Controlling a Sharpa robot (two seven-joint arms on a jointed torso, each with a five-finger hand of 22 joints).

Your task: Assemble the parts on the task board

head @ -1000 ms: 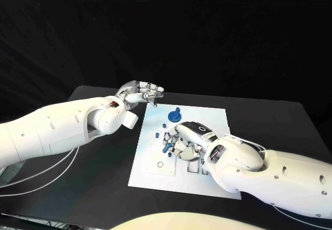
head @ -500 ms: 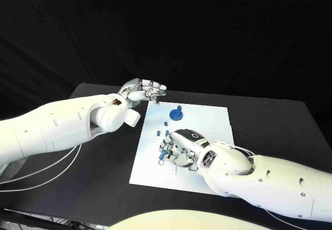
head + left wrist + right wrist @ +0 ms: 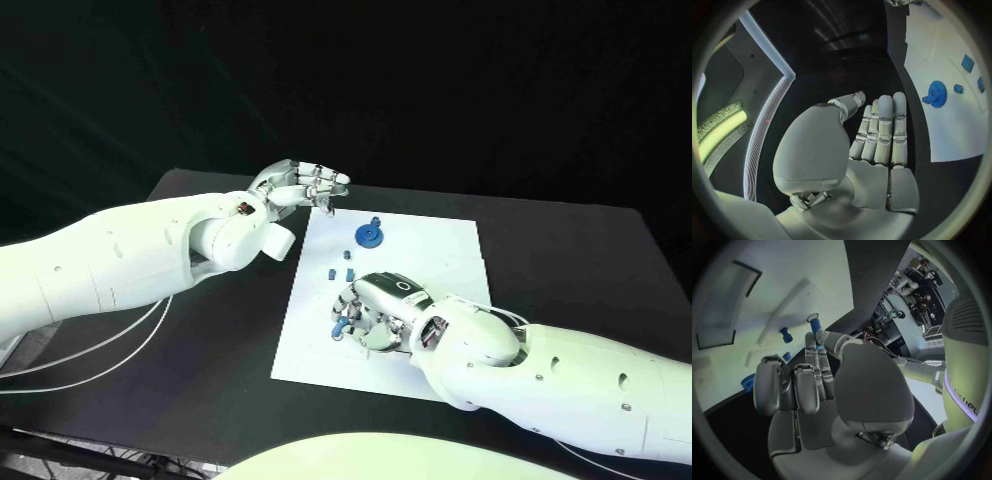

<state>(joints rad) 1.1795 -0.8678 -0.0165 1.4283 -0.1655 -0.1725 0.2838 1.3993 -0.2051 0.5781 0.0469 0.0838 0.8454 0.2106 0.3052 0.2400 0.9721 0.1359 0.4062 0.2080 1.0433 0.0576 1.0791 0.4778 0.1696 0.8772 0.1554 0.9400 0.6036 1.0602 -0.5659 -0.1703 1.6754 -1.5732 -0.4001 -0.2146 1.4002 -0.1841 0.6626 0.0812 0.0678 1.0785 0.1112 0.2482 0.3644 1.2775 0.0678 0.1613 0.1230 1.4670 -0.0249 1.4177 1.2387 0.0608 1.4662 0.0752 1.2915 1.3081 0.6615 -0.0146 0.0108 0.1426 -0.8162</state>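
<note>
R hand [image 3: 378,312] sits low over the board [image 3: 433,250], near its middle, fingers curled down. A small blue peg [image 3: 342,325] shows at the fingertips, looks pinched betw thumb and a finger; wrist view shows the same peg [image 3: 815,326] upright at the fingertips.

L hand [image 3: 300,188] hangs off the board's far-left corner, fingers together and straight, holding nothing. In its wrist view the fingers [image 3: 882,131] lie side by side, thumb apart.

Other parts: blue gear [image 3: 369,235] w/ a knob, toward the board's far edge; a few small blue bits [image 3: 346,271] betw gear and R hand.

Handling, my guess: peg is light, stiff plastic, smooth so prob slippery. Best gripped on the shaft near the top, leaving the bottom end free for a hole. Gear: take by the knob or rim, not fragile. Board is thin and could slide if pushed sideways.

No brand or readable text on board or parts.
</note>
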